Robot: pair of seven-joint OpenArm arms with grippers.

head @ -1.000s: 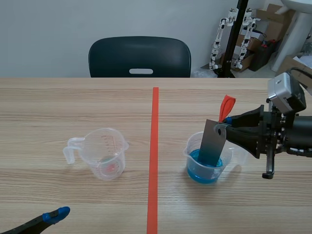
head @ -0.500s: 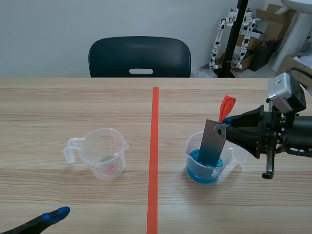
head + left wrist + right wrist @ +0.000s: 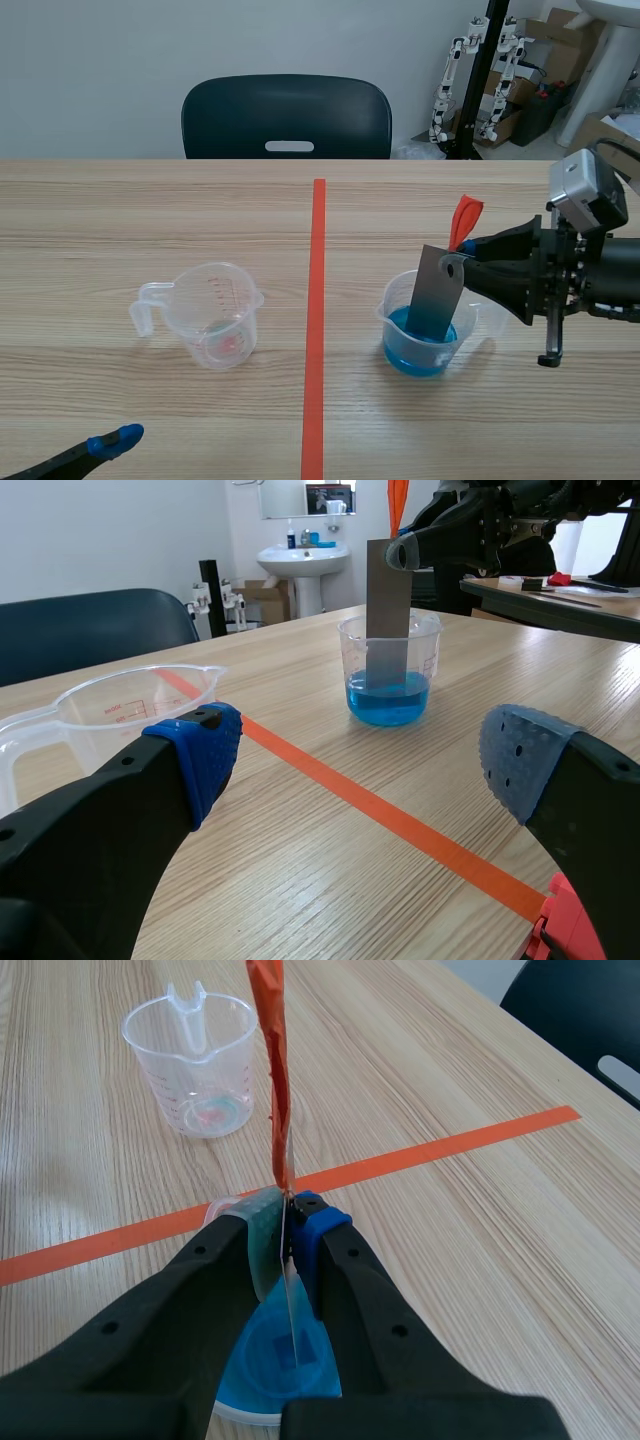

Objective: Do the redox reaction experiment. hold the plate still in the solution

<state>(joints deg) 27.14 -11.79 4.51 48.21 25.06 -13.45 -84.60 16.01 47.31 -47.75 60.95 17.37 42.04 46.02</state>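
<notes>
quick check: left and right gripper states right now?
Left gripper: open, holding nothing.
Right gripper: shut on the metal plate, whose lower end sits in the blue solution.

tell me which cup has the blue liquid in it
The cup right of the tape line, where the right gripper holds the plate dipped. The handled cup left of the line has no blue liquid.

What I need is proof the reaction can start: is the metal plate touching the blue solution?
Touching. The left wrist view shows the plate with its lower end dipping below the surface of the blue solution inside the cup.
</notes>
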